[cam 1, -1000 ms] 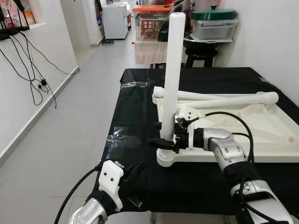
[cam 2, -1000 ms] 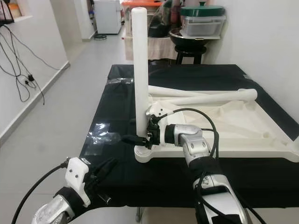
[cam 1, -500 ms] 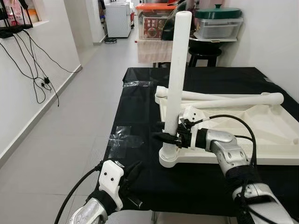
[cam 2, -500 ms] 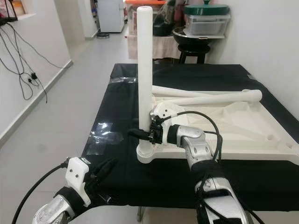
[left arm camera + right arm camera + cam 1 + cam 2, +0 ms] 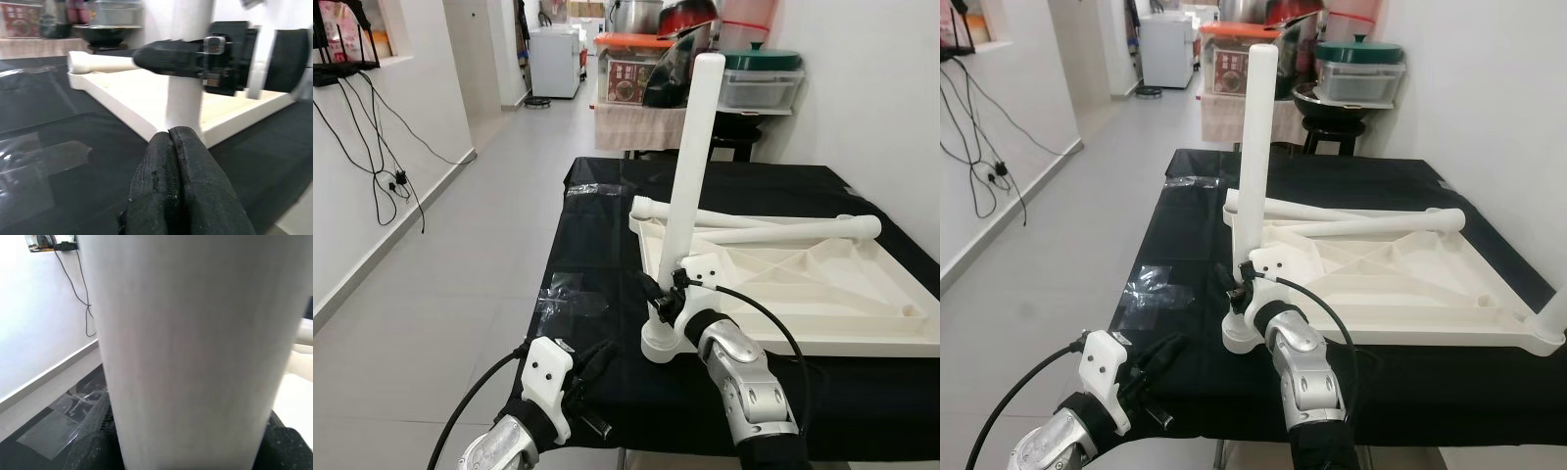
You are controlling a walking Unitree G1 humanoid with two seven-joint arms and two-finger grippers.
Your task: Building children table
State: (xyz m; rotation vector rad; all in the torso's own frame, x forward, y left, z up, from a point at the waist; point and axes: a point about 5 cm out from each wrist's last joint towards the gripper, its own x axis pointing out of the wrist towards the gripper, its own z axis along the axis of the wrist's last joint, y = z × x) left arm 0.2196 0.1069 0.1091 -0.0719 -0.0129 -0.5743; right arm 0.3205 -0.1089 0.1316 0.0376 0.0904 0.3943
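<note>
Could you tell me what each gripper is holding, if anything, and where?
The right gripper grips the upright white leg near its base. The left gripper is shut on nothing.

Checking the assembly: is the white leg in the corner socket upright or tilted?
Tilted: the white plastic table leg leans rightward from its corner socket, gripped by the right claw.

The upright leg (image 5: 687, 186) is plain white, as are the tabletop (image 5: 803, 284) and the two loose legs (image 5: 773, 227) lying on it. The surface (image 5: 597, 245) is covered in black cloth. The silver arms carry black fingers (image 5: 181, 196). The floor (image 5: 440, 284) is pale grey tile, the walls white, a lid (image 5: 762, 59) dark green.
</note>
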